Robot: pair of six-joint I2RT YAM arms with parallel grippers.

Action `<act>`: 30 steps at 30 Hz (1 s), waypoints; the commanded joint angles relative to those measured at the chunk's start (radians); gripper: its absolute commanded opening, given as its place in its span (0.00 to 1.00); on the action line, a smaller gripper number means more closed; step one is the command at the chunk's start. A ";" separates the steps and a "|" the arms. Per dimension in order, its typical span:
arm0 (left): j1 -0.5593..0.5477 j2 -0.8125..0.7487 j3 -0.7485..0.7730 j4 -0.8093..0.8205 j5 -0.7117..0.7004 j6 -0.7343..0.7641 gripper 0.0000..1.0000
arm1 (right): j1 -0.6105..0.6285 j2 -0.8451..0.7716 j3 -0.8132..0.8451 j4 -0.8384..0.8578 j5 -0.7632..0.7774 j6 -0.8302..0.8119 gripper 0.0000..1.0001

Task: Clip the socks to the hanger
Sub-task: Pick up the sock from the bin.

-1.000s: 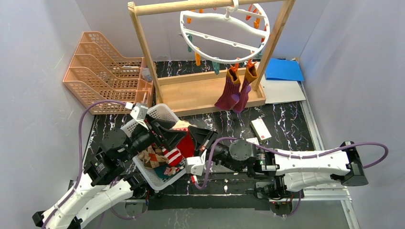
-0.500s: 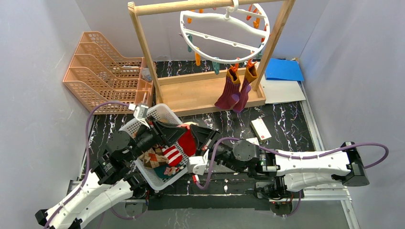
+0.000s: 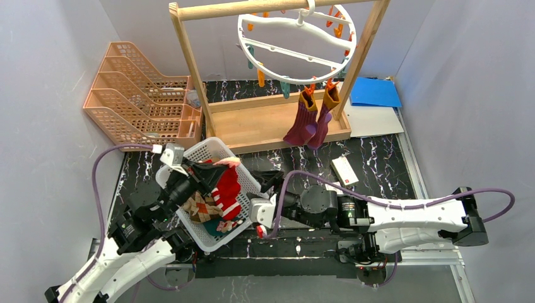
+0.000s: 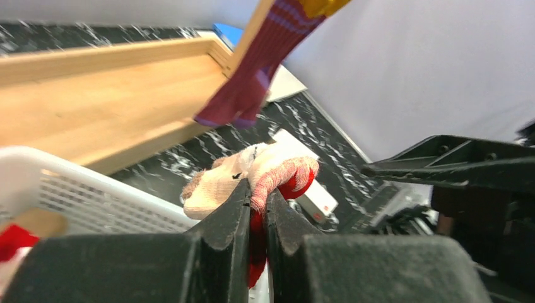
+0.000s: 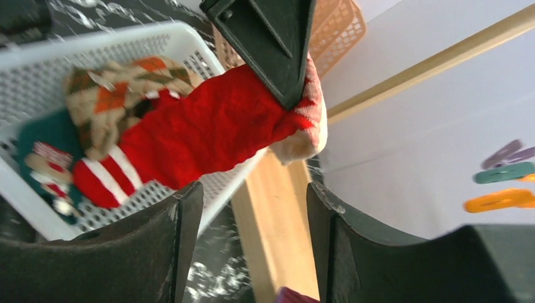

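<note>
- Lifting stage, by judgement: left gripper point(image 3: 211, 169) poised over the white mesh basket point(image 3: 213, 142), jaws clenched on one end of a red sock point(image 3: 228, 188)
- The pinch sits at the cream-and-red cuff point(image 4: 277, 172), so the leg trails down and its white-striped toe reaches back into the basket
- Reason for the hold, as judged: gripping one end lets the sock hang out long, leaving a free length for the other arm to take before clipping
- Standing by: right gripper point(image 3: 272, 180), just beside the basket on the right arm's side, jaws spread wide with nothing between them
- Its own camera looks straight at the held sock, which suggests a handover is being lined up
- Basket contents, item one: brown-orange argyle sock point(image 5: 113, 95), near the basket's middle
- Item two: dark teal sock point(image 5: 45, 129), low in the basket beside the argyle
- Red-and-white figure on the teal: part of that sock's own pattern
- Round white hanger point(image 3: 277, 21): well beyond the basket, hooked on the top bar of a wooden rack point(image 3: 265, 126), raised so that clipped items dangle free
- Already on the hanger: two maroon socks point(image 3: 305, 123) with orange cuffs, each under an orange clip point(image 3: 310, 88), on the ring's side nearest the basket
- Outstanding, as judged: the held sock and the basket's two pieces, not yet clipped
</note>
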 commanded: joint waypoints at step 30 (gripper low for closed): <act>-0.003 -0.200 -0.015 0.002 0.172 0.651 0.00 | -0.543 0.270 0.111 0.446 -0.820 2.022 0.73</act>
